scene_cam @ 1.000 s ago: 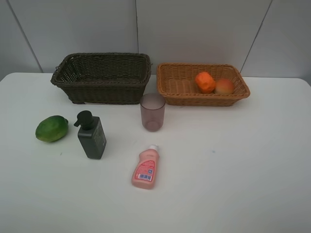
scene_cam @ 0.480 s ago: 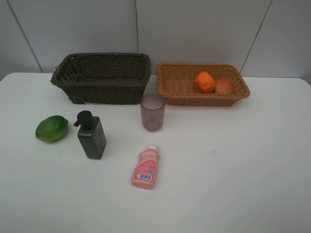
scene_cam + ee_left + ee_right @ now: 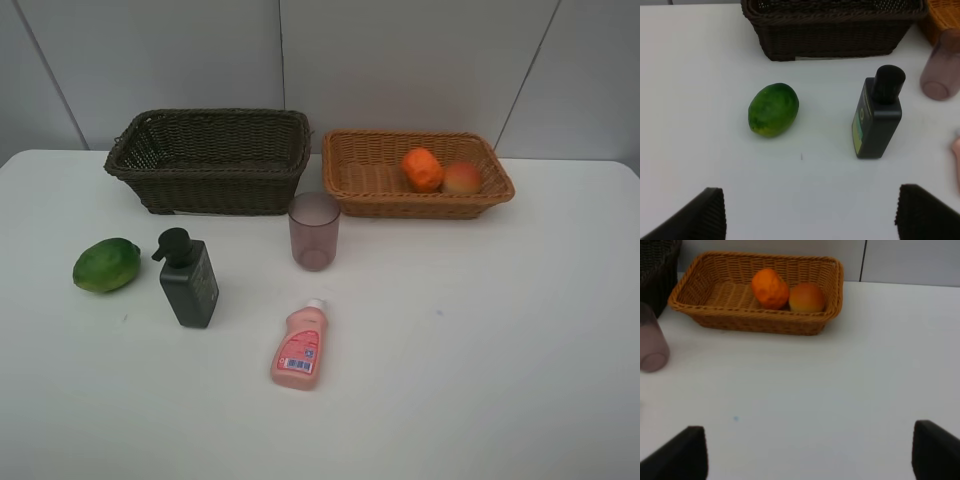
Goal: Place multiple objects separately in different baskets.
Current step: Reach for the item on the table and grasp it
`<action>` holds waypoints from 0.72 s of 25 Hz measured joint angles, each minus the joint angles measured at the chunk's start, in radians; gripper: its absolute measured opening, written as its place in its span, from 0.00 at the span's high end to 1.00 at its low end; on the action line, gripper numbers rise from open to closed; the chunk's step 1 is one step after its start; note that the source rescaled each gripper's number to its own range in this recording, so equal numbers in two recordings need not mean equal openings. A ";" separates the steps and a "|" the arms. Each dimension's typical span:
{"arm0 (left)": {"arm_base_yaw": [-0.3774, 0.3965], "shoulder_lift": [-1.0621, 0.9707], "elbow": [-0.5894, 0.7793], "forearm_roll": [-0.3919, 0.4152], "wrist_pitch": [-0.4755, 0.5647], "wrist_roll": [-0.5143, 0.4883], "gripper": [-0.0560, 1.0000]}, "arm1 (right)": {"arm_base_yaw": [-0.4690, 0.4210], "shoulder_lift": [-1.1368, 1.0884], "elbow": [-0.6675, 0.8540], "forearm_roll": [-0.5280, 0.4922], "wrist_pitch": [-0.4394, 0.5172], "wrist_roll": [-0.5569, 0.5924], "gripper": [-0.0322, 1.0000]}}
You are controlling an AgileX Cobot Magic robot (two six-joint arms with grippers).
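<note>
On the white table, the dark brown basket (image 3: 220,190) stands at the back left with nothing showing inside. The tan basket (image 3: 420,207) beside it holds the orange (image 3: 422,169) and the peach (image 3: 461,178). The mauve cup (image 3: 314,231) stands upright in front of the gap between them. Further forward lie the green fruit (image 3: 106,265) and the pink bottle (image 3: 300,346), with the dark pump bottle (image 3: 188,279) upright between them. My left gripper (image 3: 812,215) hangs open, short of the green fruit (image 3: 773,109) and pump bottle (image 3: 877,117). My right gripper (image 3: 810,450) hangs open, well short of the tan basket (image 3: 755,322).
A grey panelled wall runs right behind the baskets. Neither arm shows in the high view. Bare white tabletop (image 3: 500,330) stretches across the right half and along the front edge.
</note>
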 joint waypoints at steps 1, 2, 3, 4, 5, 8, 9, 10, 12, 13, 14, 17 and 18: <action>0.000 0.000 0.000 0.000 0.000 0.000 0.10 | 0.000 0.000 0.000 0.000 0.000 0.000 0.33; 0.000 0.000 0.000 0.000 0.000 0.000 0.10 | 0.000 0.000 0.000 0.000 0.000 0.000 0.33; 0.000 0.000 0.000 0.000 0.000 0.000 0.10 | 0.000 0.000 0.000 0.000 0.000 0.000 0.33; 0.000 0.000 0.000 0.000 0.000 0.000 0.10 | 0.000 0.000 0.000 0.000 0.000 0.000 0.33; 0.000 0.000 0.000 0.000 0.000 0.000 0.10 | 0.000 0.000 0.000 0.000 0.000 0.000 0.33; 0.000 0.000 0.000 0.000 0.000 0.000 0.10 | 0.000 0.000 0.000 0.000 0.000 0.000 0.33; 0.000 0.000 0.000 0.000 0.000 0.000 0.10 | 0.000 0.000 0.000 0.000 -0.001 0.000 0.33; 0.000 0.000 0.000 0.000 0.000 0.000 0.10 | 0.000 0.000 0.000 0.000 -0.001 0.000 0.33; 0.000 0.000 0.000 0.000 0.000 0.000 0.10 | 0.000 0.000 0.000 0.000 -0.001 0.000 0.33; 0.000 0.000 0.000 0.000 0.000 0.000 0.10 | 0.000 0.000 0.000 0.000 -0.001 0.000 0.33; 0.000 0.000 0.000 0.000 0.000 0.000 0.10 | 0.000 0.000 0.000 0.000 -0.001 0.000 0.33; 0.000 0.000 0.000 0.000 0.000 0.000 0.10 | 0.000 0.000 0.000 0.000 -0.001 0.000 0.33; 0.000 0.000 0.000 0.000 0.000 0.000 0.10 | 0.000 0.000 0.000 0.000 -0.001 0.000 0.33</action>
